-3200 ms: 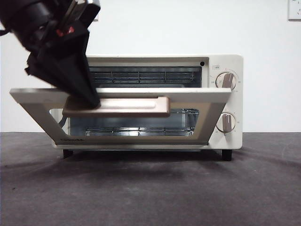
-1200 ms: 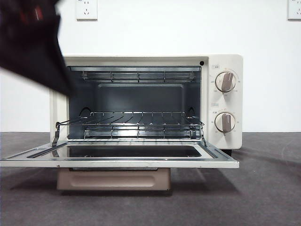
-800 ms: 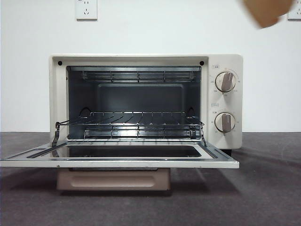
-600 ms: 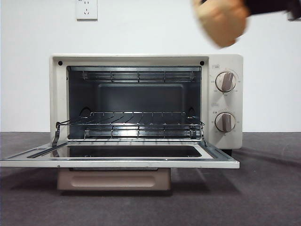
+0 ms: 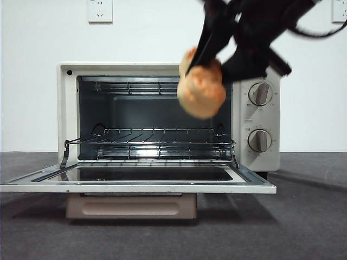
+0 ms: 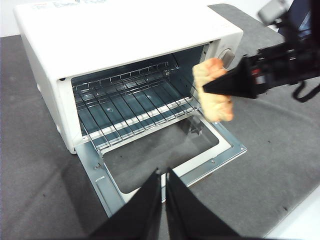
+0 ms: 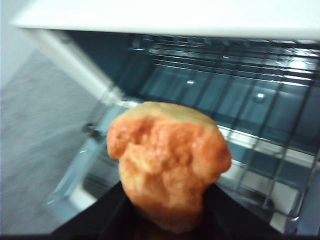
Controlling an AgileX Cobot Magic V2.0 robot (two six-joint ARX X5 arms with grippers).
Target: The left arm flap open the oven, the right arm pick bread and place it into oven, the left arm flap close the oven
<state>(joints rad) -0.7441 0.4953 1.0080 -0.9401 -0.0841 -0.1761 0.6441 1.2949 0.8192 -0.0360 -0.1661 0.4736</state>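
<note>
Bread held in the air before the open toaster oven.

Bread (image 5: pixel 201 90): rounded, golden-brown with an orange-tan face; clamped between the two jaws of the right tool (image 5: pixel 209 65), in front of the upper right part of the oven cavity, above the lowered door and touching neither rack nor door. Toaster oven (image 5: pixel 260 116): cream-white, two beige knobs (image 5: pixel 260 93) at right; door (image 5: pixel 135 181) folded flat, beige bar handle (image 5: pixel 130 206) beneath it; wire rack (image 5: pixel 157 142) bare. Left tool (image 6: pixel 163 200): jaws pressed together, gripping nothing, apart from the oven, over the dark table (image 5: pixel 303 222) in front of the door. Wall socket (image 5: pixel 100 11) on the white wall behind.
</note>
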